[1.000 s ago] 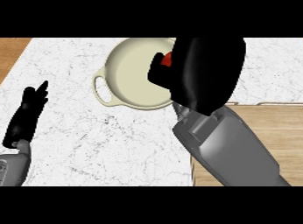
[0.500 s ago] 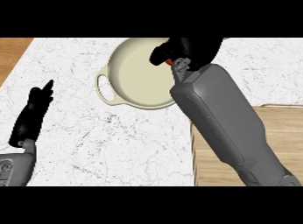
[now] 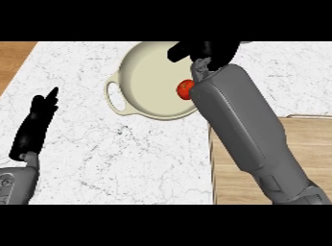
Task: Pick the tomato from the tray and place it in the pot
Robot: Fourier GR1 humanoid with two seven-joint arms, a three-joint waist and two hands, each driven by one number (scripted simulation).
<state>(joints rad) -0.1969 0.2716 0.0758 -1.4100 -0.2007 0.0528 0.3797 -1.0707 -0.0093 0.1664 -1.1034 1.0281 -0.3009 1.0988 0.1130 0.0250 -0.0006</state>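
The white marble counter [image 3: 126,168] carries the wooden tray [image 3: 325,158] at the lower right and the cream pot [image 3: 148,72] further back. The right forearm [image 3: 247,129] stretches long and low from the tray across the pot's near right rim. That is the main risk as I judge it: if the arm draws back without lifting, it could catch the rim and drag or tip the pot, handle and all. The right hand [image 3: 206,50] shows as a dark mass over the far rim, apart from the tomato; whether it is spread or closed I cannot tell. The left hand [image 3: 34,127] rests straight-fingered and open at the left, holding nothing. The tomato [image 3: 185,89] is small, round and bright red. It shows against the pot's pale inside by the right wall, half hidden by the forearm, and may roll if the pot is jolted.
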